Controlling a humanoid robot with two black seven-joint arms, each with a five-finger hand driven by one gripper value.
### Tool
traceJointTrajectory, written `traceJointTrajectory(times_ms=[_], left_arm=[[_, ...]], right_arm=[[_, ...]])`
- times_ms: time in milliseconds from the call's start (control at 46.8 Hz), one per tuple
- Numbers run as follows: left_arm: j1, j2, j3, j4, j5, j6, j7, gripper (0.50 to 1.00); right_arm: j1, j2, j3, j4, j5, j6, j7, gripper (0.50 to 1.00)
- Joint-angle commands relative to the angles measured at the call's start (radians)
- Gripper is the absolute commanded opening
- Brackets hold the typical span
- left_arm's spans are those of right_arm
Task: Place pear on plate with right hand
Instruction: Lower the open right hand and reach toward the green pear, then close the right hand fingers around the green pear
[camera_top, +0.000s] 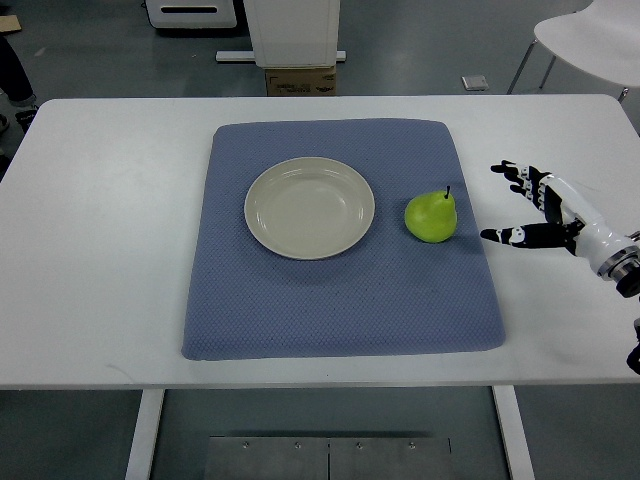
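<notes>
On the white counter (100, 230) lies a blue mat (340, 300), with a cream plate (309, 208) near its middle. The green pear (431, 216) stands on the mat just right of the plate, stem up, apart from it. The right hand (535, 207) hovers over bare counter right of the mat, fingers spread and holding nothing, near the pear without touching it.

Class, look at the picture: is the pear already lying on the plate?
No, the pear rests on the blue mat just right of the plate, apart from it.
</notes>
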Motion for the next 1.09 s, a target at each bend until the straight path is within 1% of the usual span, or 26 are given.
traceJointTrajectory(times_ms=[0, 235, 428, 556, 749, 856, 1070], left_arm=[[-0.001, 0.000, 0.000, 0.000, 0.000, 0.000, 0.000, 1.000], [0.001, 0.000, 0.000, 0.000, 0.000, 0.000, 0.000, 1.000], [-0.001, 0.000, 0.000, 0.000, 0.000, 0.000, 0.000, 1.000], [0.001, 0.000, 0.000, 0.000, 0.000, 0.000, 0.000, 1.000], [0.001, 0.000, 0.000, 0.000, 0.000, 0.000, 0.000, 1.000], [-0.001, 0.000, 0.000, 0.000, 0.000, 0.000, 0.000, 1.000], [0.001, 0.000, 0.000, 0.000, 0.000, 0.000, 0.000, 1.000]], right_arm=[[0.006, 0.026, -0.008, 0.000, 0.000, -0.025, -0.006, 1.000], [0.043, 0.064, -0.078, 0.000, -0.002, -0.102, -0.011, 1.000], [0.107, 0.106, -0.213, -0.005, -0.002, -0.202, -0.014, 1.000], [0.145, 0.130, -0.266, -0.010, 0.000, -0.249, -0.025, 1.000], [0.152, 0.139, -0.269, -0.019, 0.002, -0.258, -0.061, 1.000], [0.153, 0.164, -0.272, -0.031, 0.002, -0.266, -0.087, 1.000], [0.167, 0.179, -0.275, -0.045, 0.003, -0.269, -0.118, 0.998]])
